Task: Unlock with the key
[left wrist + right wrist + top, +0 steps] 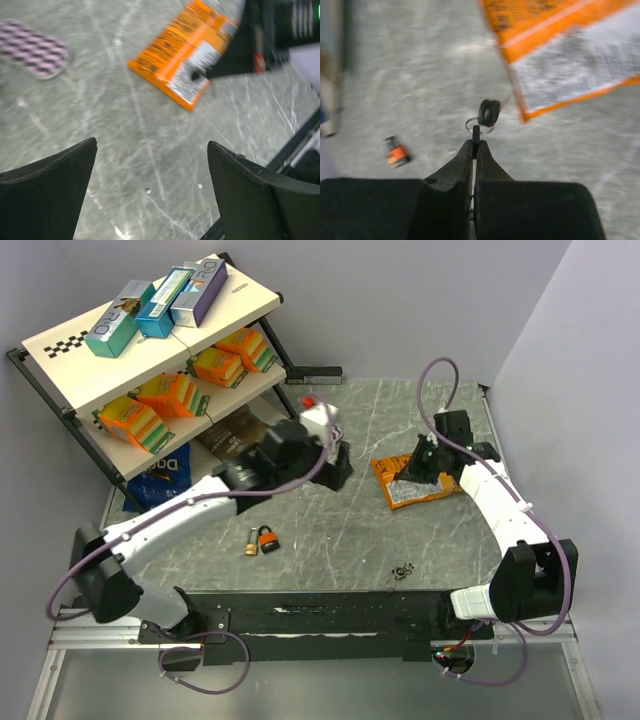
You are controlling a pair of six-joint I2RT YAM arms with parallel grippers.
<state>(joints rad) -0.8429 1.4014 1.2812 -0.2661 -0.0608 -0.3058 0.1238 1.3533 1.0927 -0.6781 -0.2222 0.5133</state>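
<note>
An orange padlock [267, 539] lies on the grey table, left of centre; the right wrist view shows it small and blurred as the padlock [396, 152], well left of the fingers. My right gripper [476, 142] is shut on the black head of a key [476, 132]. A ring [480, 125] with a second black key head [489, 113] hangs from it. From above, the right gripper [412, 470] hovers over the left end of an orange packet [415, 480]. My left gripper [151, 144] is open above bare table with nothing between its fingers, and the left gripper [335, 466] sits near the table's middle.
A slanted shelf [60, 345] with boxes and orange packs stands at the back left. A blue bag [165, 475] lies below it. A small metal item [403, 570] rests near the front edge. A dark rail [310, 612] runs along the near side.
</note>
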